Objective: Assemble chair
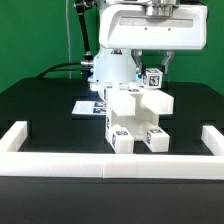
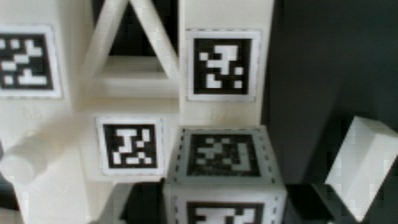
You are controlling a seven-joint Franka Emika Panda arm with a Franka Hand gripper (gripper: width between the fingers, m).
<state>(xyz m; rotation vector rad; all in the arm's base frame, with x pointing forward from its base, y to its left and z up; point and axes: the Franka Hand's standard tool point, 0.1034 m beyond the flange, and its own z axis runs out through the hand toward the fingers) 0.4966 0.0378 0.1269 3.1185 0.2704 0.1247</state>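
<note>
The partly built chair [image 1: 130, 118] stands mid-table: chunky white panels and square legs carrying black-and-white tags. My gripper [image 1: 153, 66] hangs over its upper part toward the exterior view's right, shut on a small white tagged cube [image 1: 153, 79] that touches the assembly. In the wrist view the same cube [image 2: 222, 170] fills the gap between my dark fingers [image 2: 146, 200], its tagged end facing the camera. Behind it rise the chair's tagged panels [image 2: 128, 140]. How the cube meets the chair underneath is hidden.
A low white border wall [image 1: 110, 166] runs along the front, with short ends at both sides [image 1: 15, 135]. The marker board [image 1: 84, 106] lies behind the chair. The white robot base [image 1: 110, 68] stands at the back. Another white part [image 2: 365, 160] shows in the wrist view.
</note>
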